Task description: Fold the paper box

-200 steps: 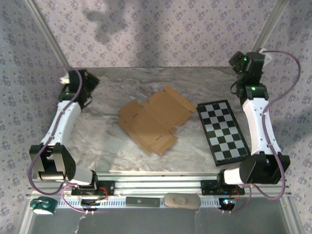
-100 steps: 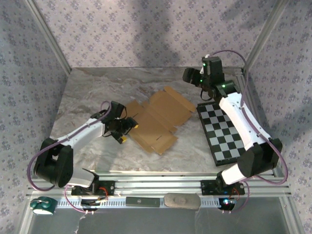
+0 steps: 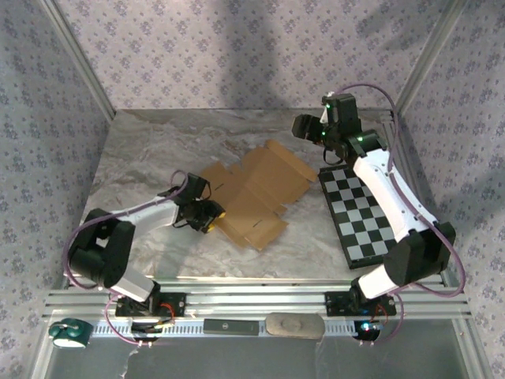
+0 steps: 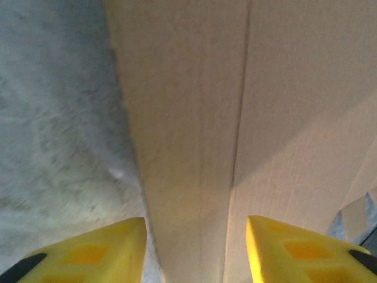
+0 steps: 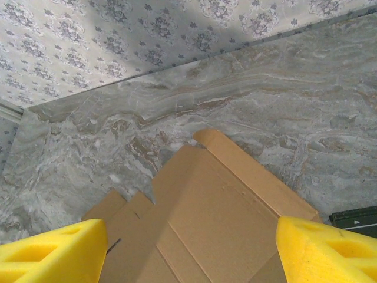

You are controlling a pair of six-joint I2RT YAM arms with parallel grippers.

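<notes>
Lab test cell, aluminium frame (image 3: 252,301), patterned walls (image 3: 237,55)

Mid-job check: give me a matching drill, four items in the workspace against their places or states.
Items:
1. paper box
2. checkered board
3. left end effector
4. right end effector

States:
A. open, raised by the box's far side
B. flat, unfolded, in the middle
C. open, low at the box's left edge
D. lying right of the box

Pairs: 1-B, 2-D, 3-C, 4-A

paper box (image 3: 251,192) flat on table (image 3: 158,150), checkered board (image 3: 361,212) to its right
</notes>
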